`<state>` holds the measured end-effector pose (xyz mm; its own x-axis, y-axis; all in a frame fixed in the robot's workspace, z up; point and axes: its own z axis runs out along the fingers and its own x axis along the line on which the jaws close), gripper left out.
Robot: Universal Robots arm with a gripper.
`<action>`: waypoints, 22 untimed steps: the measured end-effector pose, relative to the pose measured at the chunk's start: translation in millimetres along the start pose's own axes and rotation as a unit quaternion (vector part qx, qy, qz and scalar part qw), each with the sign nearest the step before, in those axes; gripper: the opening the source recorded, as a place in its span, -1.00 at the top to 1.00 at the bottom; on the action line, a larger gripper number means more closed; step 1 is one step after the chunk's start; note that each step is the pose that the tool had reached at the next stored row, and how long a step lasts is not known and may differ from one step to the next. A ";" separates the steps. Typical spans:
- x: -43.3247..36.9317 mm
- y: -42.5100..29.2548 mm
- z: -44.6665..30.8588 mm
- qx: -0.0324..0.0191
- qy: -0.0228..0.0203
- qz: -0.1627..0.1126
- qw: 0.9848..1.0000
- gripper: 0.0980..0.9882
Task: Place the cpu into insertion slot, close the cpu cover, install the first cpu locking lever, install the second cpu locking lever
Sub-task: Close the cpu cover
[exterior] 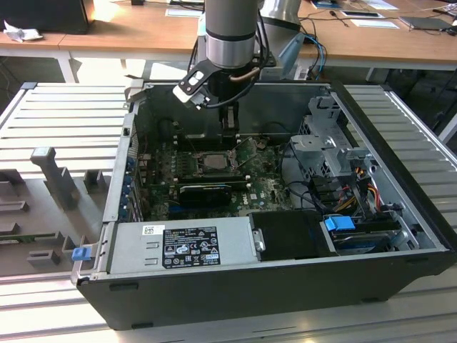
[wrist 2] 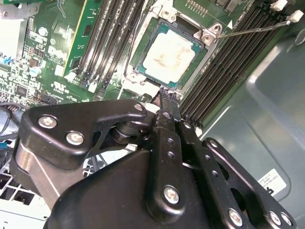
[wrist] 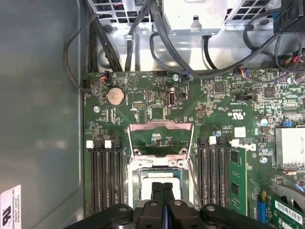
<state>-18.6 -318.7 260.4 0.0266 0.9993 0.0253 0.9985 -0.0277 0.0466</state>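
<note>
gripper [wrist: 162, 187]: fingers pressed together, nothing btwn them, hovering just over the cpu [wrist 2: 170, 56].
cpu: seated flat in insertion slot [wrist 2: 208, 37]; cpu cover [wrist: 160, 125] stands flipped open beyond it.
handling (est.): light, stiff, contacts prob. fragile; take by opposite edges, no hard top pressure.
room: memory slots [wrist: 106, 176] flank socket closely both sides; lever rod [wrist 2: 252, 28] juts out; case wall [wrist: 38, 119] well apart.

You had the cpu [wrist 2: 169, 57], pale silver top, flat in the insertion slot [wrist: 134, 181]; cpu cover [wrist: 161, 125] swung open.
</note>
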 end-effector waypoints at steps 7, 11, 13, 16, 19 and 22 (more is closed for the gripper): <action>0.4 12.1 -0.2 0.000 0.000 0.000 1.000 0.98; 0.6 14.0 -5.6 0.000 0.000 0.000 1.000 0.98; 0.7 17.0 -6.1 0.000 0.000 0.000 1.000 0.98; 0.8 20.9 -6.2 0.000 0.000 0.000 1.000 0.98; 0.9 23.3 -6.2 0.000 0.000 0.000 1.000 0.98; 1.0 26.7 -6.2 0.000 0.000 0.000 1.000 0.98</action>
<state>7.8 -318.6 267.9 0.0266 0.9993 0.0251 0.9986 -0.0278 0.0460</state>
